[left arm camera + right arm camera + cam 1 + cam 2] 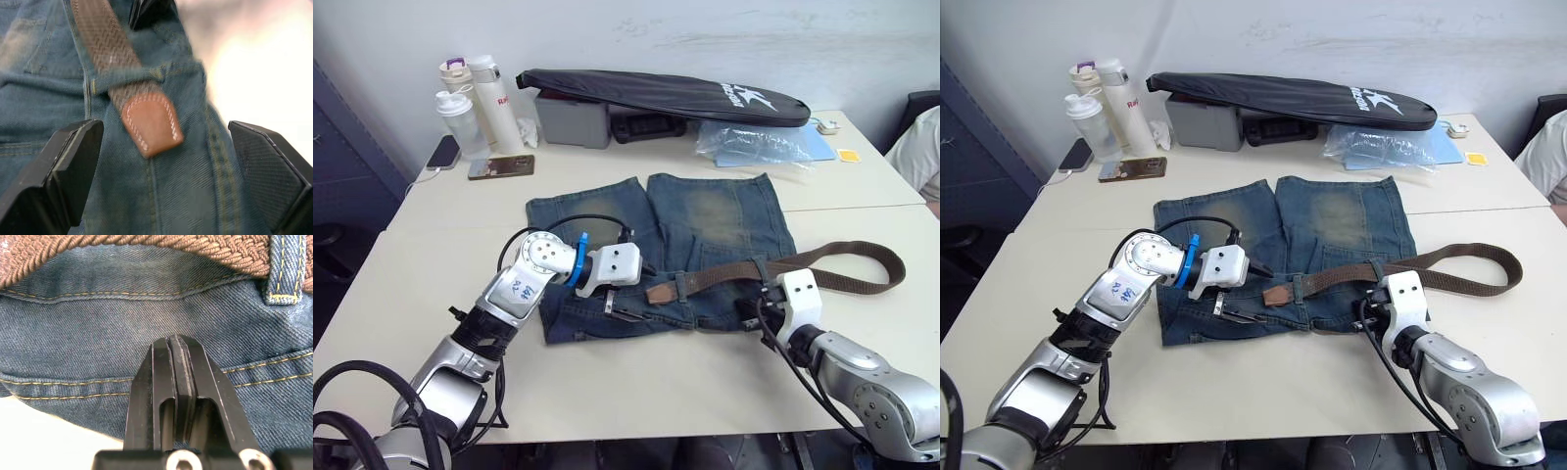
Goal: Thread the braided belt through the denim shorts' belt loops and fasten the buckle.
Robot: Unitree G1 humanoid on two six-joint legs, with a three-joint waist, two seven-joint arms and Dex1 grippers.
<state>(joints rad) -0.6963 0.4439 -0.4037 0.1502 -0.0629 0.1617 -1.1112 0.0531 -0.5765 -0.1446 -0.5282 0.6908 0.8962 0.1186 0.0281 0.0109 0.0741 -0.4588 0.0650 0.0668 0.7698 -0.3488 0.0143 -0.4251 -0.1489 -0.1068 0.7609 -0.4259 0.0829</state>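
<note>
The braided belt lies along the waistband of the denim shorts, which are spread flat on the bench with the waist toward the robot. Its reddish-brown tip has just cleared one of the belt loops near the middle of the waistband, so the strap sits part-threaded. The rest runs to the robot's right, off the shorts, and folds back in a long loose loop on the bench. The buckle cannot be made out.

The left end effector hovers over the tip with its two fingers spread wide, one on each side, gripping nothing. That placement suits a pinch on the tip to draw it on toward the next loop.

The right end effector has its fingers pressed together, empty, the tips resting on or just above the denim below the belt, near another loop. It is probably pinning the shorts so that pulling the strap does not drag them.

Several loops and the buckling seem not yet done.
</note>
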